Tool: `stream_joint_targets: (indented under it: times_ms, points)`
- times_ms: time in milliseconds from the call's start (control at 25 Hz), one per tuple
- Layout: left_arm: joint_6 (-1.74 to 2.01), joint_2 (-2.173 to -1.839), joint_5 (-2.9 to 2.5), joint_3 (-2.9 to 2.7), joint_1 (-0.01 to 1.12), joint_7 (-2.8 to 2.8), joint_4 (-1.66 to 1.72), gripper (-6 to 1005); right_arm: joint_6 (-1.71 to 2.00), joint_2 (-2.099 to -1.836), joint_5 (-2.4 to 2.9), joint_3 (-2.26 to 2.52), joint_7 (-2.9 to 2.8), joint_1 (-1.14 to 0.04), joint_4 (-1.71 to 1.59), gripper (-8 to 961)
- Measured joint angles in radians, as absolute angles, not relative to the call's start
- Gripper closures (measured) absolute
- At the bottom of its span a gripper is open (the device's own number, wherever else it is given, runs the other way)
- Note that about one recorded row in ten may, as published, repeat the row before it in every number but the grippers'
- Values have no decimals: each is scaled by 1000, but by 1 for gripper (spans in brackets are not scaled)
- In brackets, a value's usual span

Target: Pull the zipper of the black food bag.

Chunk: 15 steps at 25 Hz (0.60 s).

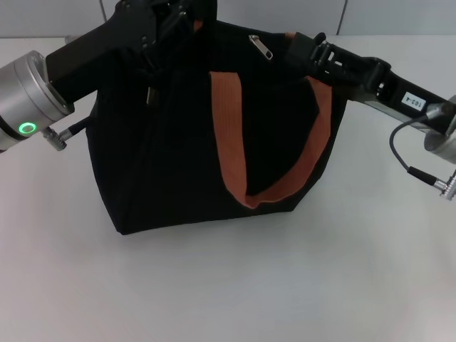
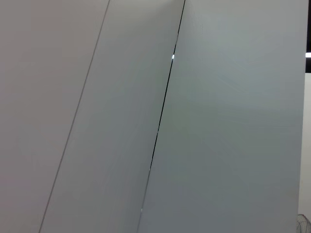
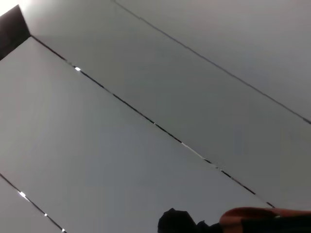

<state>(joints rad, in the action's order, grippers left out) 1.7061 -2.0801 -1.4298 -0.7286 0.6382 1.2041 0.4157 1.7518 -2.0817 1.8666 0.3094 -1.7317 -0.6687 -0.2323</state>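
The black food bag (image 1: 178, 157) stands upright in the middle of the white table, with an orange-brown strap handle (image 1: 228, 142) hanging down its front. The silver zipper pull (image 1: 261, 47) lies on the bag's top edge, right of centre. My left gripper (image 1: 160, 28) is at the bag's top left corner, against the fabric. My right gripper (image 1: 308, 48) is at the top right edge, just right of the zipper pull, where the strap meets the bag. The right wrist view shows a bit of orange strap (image 3: 262, 216) and black fabric (image 3: 177, 222). The left wrist view shows only wall panels.
The white table (image 1: 285, 285) stretches in front of and beside the bag. A grey cable (image 1: 410, 153) loops from my right arm at the right edge. Grey wall panels (image 2: 218, 121) stand behind.
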Motion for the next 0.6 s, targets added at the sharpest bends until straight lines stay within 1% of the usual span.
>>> stream_joint_targets:
  times_ms: [400, 600]
  points:
    - [1705, -2080, -1429, -732, 640, 1190, 411, 903, 1673, -2082, 1862, 310, -1759, -646, -230, 481]
    - [1704, -2080, -1428, -732, 642, 1178, 402, 902, 1637, -2085, 1862, 312, -1751, -675, -222, 480]
